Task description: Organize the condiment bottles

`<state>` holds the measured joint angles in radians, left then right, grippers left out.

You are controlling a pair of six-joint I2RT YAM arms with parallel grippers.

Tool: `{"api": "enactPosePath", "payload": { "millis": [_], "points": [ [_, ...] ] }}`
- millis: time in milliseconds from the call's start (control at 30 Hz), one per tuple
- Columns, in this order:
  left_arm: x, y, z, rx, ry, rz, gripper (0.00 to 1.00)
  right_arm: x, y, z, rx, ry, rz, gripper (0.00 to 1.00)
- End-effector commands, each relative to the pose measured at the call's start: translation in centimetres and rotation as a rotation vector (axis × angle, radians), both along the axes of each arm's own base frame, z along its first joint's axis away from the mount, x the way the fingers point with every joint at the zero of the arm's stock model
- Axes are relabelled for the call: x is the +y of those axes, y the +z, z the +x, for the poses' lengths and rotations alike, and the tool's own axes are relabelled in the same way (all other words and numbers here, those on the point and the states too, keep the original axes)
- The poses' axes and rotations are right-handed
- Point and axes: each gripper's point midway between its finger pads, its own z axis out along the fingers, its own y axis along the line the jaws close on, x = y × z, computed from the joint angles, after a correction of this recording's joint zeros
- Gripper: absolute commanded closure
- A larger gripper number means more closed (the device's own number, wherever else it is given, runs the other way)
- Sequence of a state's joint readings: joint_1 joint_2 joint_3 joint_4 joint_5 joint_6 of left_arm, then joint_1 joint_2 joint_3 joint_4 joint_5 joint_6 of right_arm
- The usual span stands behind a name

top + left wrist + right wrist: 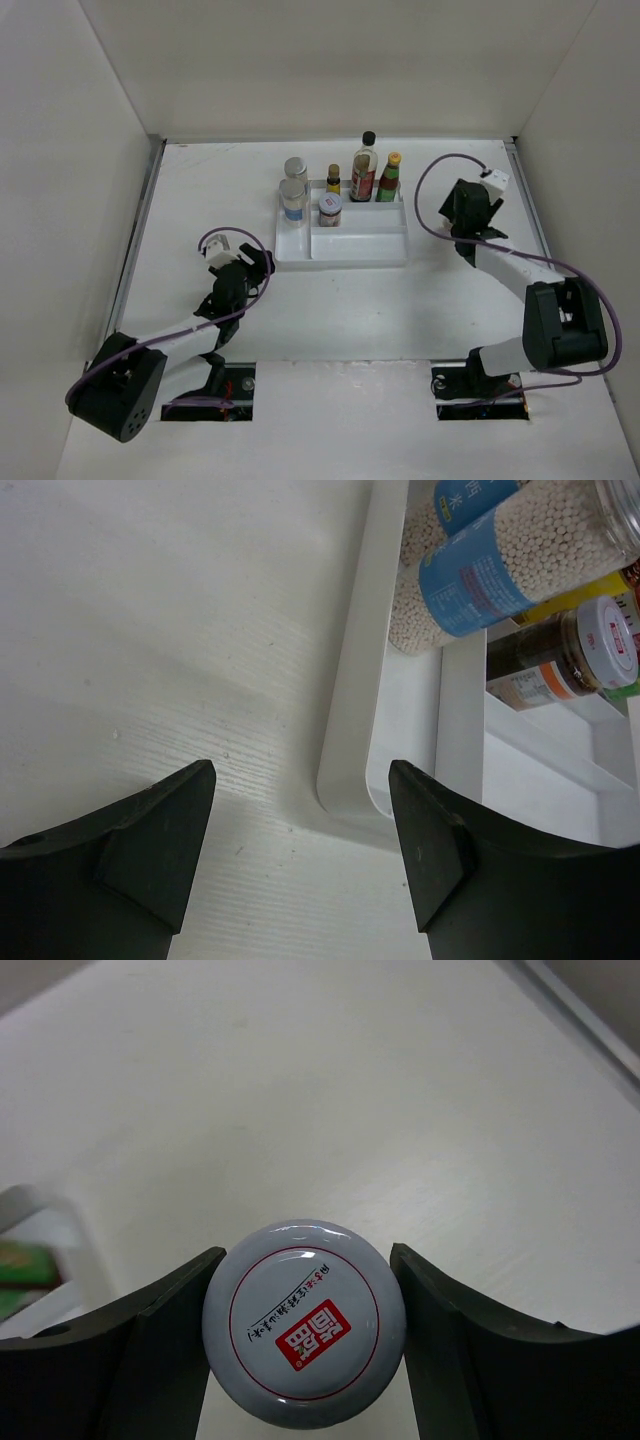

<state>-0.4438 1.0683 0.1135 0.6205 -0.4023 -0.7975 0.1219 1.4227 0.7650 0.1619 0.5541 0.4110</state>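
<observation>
A white desk (pixel 200 200) inside white walls carries a white divided plastic tray (pixel 345 250) holding six condiment bottles (pixel 363 178). We see the left fingers (pixel 150 850) spread open at the tray's near-left corner; right of the tray, the right fingers (pixel 150 1350) clamp a white-lidded, red-logo jar (pixel 304 1335).

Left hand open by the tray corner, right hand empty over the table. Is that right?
Not quite: the right hand is not empty; the right wrist view shows it shut on a white-lidded jar. The left hand is open by a corner of the tray, as stated.
</observation>
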Motion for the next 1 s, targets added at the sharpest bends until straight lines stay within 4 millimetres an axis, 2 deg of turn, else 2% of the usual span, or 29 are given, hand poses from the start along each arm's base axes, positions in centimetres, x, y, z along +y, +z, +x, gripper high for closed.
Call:
{"api": "enactPosePath", "payload": {
  "millis": [0,67,133,200,300,433,767,967],
  "points": [
    [-0.7,2.7,1.3,-0.081,-0.005,-0.052,0.31,7.3,11.3,3.8,-0.327,0.169,0.042,0.52],
    [-0.6,2.7,1.3,-0.083,-0.001,-0.052,0.31,10.9,12.1,4.7,-0.337,0.245,0.054,0.52],
    [-0.5,2.6,1.3,-0.079,0.001,-0.050,0.31,13.6,12.2,5.6,-0.340,0.294,0.066,0.52],
    [-0.5,2.7,1.3,-0.081,0.000,-0.053,0.31,15.8,11.8,6.6,-0.336,0.335,0.072,0.51],
    [-0.1,3.0,1.1,-0.094,0.009,-0.055,0.31,17.9,10.7,7.4,-0.323,0.371,0.080,0.51],
    [-0.1,2.7,1.2,-0.084,0.007,-0.053,0.31,18.7,9.4,7.9,-0.301,0.378,0.083,0.51],
    [-0.3,2.8,1.3,-0.086,0.005,-0.052,0.30,18.2,4.0,7.1,-0.226,0.365,0.076,0.51],
    [-0.3,2.8,1.4,-0.085,0.005,-0.051,0.30,18.3,2.0,7.5,-0.198,0.360,0.067,0.49]
  ]
}}
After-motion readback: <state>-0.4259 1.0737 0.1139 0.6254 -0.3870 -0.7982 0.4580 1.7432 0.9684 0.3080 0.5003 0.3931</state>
